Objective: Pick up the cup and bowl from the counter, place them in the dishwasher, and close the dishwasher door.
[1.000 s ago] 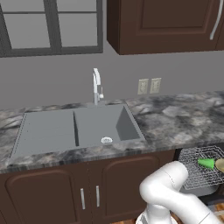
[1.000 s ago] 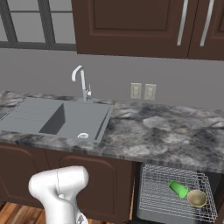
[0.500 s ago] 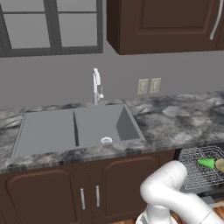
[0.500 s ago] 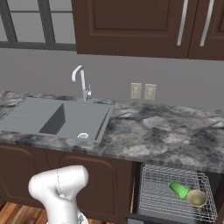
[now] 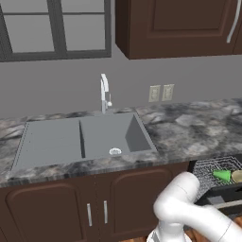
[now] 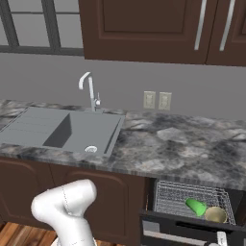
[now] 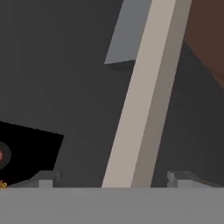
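Observation:
The green cup [image 6: 196,207] lies on its side in the dishwasher's grey wire rack [image 6: 173,194], and the tan bowl [image 6: 215,214] sits right beside it. From the other side, the cup [image 5: 221,175] and bowl [image 5: 237,176] also lie in the rack. The dark dishwasher door [image 6: 182,231] is partly raised below the rack. In the hand view my gripper [image 7: 113,179] is open and close against the door panel [image 7: 65,65]. The silver bar handle [image 7: 142,96] runs diagonally between its spread fingertips [image 7: 46,178].
The marbled counter [image 6: 168,144] holds a grey single-basin sink [image 5: 80,137] and a chrome faucet [image 5: 105,94]. Brown cabinet doors [image 5: 56,208] stand under the sink, left of the dishwasher. My white arm [image 5: 184,208] crosses low in front of them.

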Controlling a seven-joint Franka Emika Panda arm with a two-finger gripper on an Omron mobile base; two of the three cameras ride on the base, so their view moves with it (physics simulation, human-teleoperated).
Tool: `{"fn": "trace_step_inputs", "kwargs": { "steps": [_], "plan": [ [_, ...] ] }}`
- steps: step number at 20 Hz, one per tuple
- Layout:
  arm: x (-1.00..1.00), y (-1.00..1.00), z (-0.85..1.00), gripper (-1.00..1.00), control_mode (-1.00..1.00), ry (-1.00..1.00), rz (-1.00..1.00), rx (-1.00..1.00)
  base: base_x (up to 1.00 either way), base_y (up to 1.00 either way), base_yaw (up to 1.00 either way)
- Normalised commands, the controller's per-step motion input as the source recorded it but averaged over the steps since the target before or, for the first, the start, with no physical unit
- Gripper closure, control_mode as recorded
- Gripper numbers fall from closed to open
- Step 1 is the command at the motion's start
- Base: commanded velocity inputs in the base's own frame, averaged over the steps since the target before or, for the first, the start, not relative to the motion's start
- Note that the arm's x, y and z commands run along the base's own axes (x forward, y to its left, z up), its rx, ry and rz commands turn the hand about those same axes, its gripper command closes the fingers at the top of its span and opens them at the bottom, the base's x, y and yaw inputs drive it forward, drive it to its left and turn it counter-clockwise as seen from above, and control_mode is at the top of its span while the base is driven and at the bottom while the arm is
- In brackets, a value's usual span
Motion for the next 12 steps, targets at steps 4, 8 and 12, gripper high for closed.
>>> {"fn": "trace_step_inputs", "kwargs": {
  "steps": [4,8,12],
  "plan": [
    [0.88,-0.24,-0.23,-1.00,-1.00,0.00,0.00,0.05,0.00,0.00,0.00],
    [0.63,-0.11,-0.61,-1.00,-1.00,0.00,0.00,0.01,0.00,0.00,0.00],
    [0.56,-0.08,-0.79,-1.00,-1.00,0.00,0.00,0.00,0.00,0.00,0.00]
  ]
}}
